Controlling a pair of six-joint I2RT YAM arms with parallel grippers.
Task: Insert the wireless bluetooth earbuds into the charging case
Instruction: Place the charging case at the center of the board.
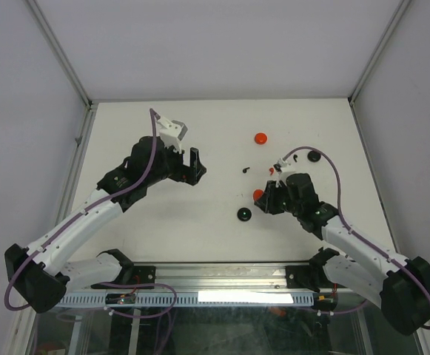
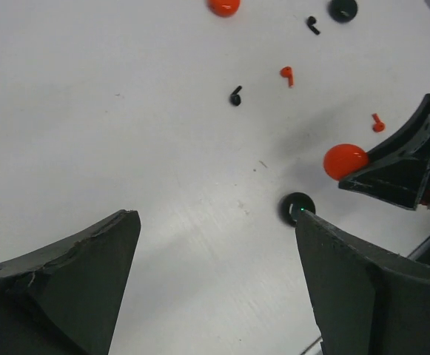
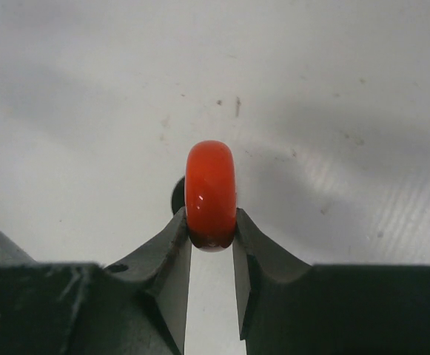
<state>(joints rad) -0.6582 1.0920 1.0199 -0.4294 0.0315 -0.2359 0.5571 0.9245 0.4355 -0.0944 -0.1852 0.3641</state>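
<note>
red earbud (image 2: 287,75), black disc (image 2: 297,208), maybe green-dotted

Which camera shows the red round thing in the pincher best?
The right wrist camera: the red disc sits big and sharp, pinched on edge by the right gripper. From above it is a small red spot; the left wrist camera shows it off to one side.

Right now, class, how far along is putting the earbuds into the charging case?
Done: nothing visible; no earbud is seen in a case. In hand: the right tool is shut on a red round case, held on edge; the left tool is open and empty. Left: a black earbud, a red earbud and others lie loose on the table, to be inserted.
</note>
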